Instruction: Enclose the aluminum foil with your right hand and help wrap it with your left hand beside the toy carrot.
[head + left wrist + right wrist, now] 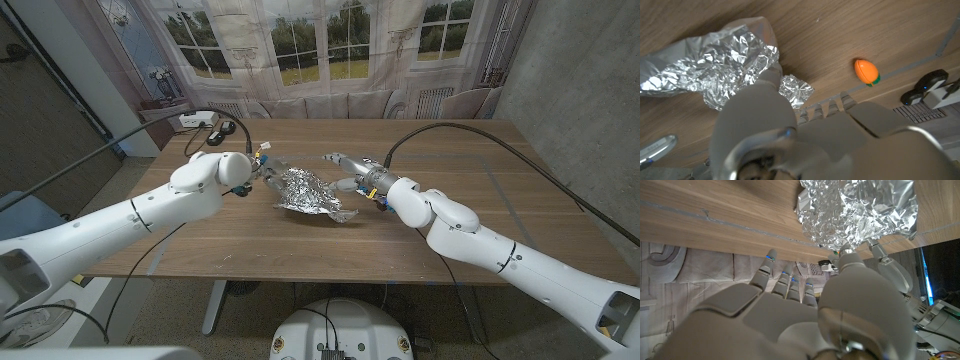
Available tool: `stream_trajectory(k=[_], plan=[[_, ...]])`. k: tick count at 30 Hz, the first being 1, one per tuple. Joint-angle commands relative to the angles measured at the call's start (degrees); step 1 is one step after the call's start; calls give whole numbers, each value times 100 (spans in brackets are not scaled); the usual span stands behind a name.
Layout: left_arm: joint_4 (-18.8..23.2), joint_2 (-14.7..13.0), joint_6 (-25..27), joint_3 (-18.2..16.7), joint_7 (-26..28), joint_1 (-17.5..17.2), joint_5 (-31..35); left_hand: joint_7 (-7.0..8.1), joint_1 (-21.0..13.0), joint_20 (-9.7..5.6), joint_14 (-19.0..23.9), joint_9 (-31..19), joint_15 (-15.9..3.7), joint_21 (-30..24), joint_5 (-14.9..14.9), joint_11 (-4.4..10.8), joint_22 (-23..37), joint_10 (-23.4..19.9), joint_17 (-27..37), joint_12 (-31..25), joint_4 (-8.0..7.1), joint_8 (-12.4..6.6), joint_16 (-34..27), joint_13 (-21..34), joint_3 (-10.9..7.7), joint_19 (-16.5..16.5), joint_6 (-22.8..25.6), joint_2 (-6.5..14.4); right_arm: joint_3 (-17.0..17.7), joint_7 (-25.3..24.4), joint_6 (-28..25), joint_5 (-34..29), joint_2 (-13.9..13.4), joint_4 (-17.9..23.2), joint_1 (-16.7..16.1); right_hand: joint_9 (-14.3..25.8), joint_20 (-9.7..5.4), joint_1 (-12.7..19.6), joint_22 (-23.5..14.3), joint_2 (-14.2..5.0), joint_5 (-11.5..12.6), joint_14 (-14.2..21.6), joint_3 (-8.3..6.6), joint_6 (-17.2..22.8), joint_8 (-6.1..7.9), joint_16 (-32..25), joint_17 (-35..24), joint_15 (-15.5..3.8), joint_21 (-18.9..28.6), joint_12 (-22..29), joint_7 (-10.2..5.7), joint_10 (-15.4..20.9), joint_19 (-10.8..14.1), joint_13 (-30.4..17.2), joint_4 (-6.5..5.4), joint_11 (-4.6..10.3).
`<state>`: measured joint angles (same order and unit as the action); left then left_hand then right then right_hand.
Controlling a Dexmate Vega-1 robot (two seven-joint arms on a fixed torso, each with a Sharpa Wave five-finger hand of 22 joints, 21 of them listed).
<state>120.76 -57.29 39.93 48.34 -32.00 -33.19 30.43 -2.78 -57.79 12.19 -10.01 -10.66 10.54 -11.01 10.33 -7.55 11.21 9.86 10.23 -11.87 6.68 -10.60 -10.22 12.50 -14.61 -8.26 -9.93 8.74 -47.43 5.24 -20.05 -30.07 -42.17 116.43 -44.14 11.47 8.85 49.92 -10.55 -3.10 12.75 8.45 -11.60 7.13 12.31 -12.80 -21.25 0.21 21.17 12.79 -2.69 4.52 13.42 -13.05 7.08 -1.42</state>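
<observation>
We see the crumpled aluminum foil (307, 191) lying near the middle of the wooden bench (480, 215), a loose silver mound with a flat flap trailing toward the robot's right. The left robot hand (262, 172) sits at the foil's left edge, and in the left wrist view its thumb is at the crinkled sheet (715, 70); we cannot tell whether the hand actually pinches a fold or not. The right robot hand (352, 170) is just beside the foil's far right side, its fingers stretched out and apart, nothing held in them. In the right wrist view those fingertips (767, 260) point along the bench edge, spread, while the foil (860, 210) lies close by the thumb side; whether the thumb touches it we cannot tell. The toy carrot (866, 71) shows in the left wrist view as a small orange piece with a green end, resting on the bench apart from the foil, out toward the bench edge.
</observation>
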Motion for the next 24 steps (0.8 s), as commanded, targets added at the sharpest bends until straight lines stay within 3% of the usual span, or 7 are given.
stream_trajectory(k=[1,3,4,6,11,18,24], plan=[[468,31,116,-1431,2176,-1526,-86,58,438,16,-490,2,-86,-59,-44,89,15,425,29,-83,-268,-38,-75,17,121,-58,-484,19,465,-423,633,561,183,-168,-300,13,-146,-517,-12,-269,-69,402,20,471,127,-186,-13,-55,52,104,68,383,294,-2,-284,-34],[419,46,-204,-1718,2594,-1773,-413,150,691,-9,-279,6,-158,-126,-39,180,21,221,20,-170,-383,-84,-132,13,199,47,-326,0,455,-319,697,642,188,-198,-252,11,-244,-653,-13,-347,-58,561,29,548,132,-249,-13,-111,98,120,70,474,453,0,-359,-50],[322,155,-651,-2168,3179,-2167,-858,165,733,-11,-220,7,-162,-153,-35,186,21,136,14,-203,-391,-93,-139,11,210,108,-277,-8,387,-54,673,706,203,-214,-133,10,-301,-674,-13,-380,-48,628,16,565,127,-270,-6,-139,117,126,71,509,519,2,-368,-45],[133,257,-1314,-2595,3621,-2506,-1450,271,944,-10,2,11,-233,-233,-35,242,24,-93,6,-282,-470,-140,-169,3,260,305,-48,-6,311,209,705,815,238,-296,-4,8,-387,-685,-13,-431,-30,701,-14,610,128,-284,11,-169,137,141,89,586,600,3,-366,-57],[-684,685,-3106,-3309,3945,-3005,-3074,636,1674,-27,360,30,-356,-257,-48,421,36,-507,31,-386,-802,-198,-192,-29,481,386,517,-64,108,560,723,894,367,-500,225,5,-269,-974,-9,-249,-46,557,146,565,66,-201,49,-36,54,85,85,534,472,4,-441,-131],[-1440,1035,-4580,-3537,3862,-3178,-4193,1040,2447,-39,307,46,-362,-155,-5,506,56,-519,52,-314,-1109,-71,-104,-60,830,102,646,-286,-197,765,584,709,566,-689,458,5,55,-1278,-8,-56,-28,286,317,335,-59,-61,110,52,-86,-30,-18,321,263,2,-498,-125],[-1766,1198,-5288,-3682,3737,-3265,-4838,1189,2870,-5,58,48,-270,-62,55,544,62,-248,53,-161,-1260,31,-35,-78,1043,-231,415,-414,-332,742,581,593,677,-800,540,6,186,-1294,-6,50,31,-15,350,131,-124,78,181,114,-208,-113,-98,104,86,0,-429,-91]])
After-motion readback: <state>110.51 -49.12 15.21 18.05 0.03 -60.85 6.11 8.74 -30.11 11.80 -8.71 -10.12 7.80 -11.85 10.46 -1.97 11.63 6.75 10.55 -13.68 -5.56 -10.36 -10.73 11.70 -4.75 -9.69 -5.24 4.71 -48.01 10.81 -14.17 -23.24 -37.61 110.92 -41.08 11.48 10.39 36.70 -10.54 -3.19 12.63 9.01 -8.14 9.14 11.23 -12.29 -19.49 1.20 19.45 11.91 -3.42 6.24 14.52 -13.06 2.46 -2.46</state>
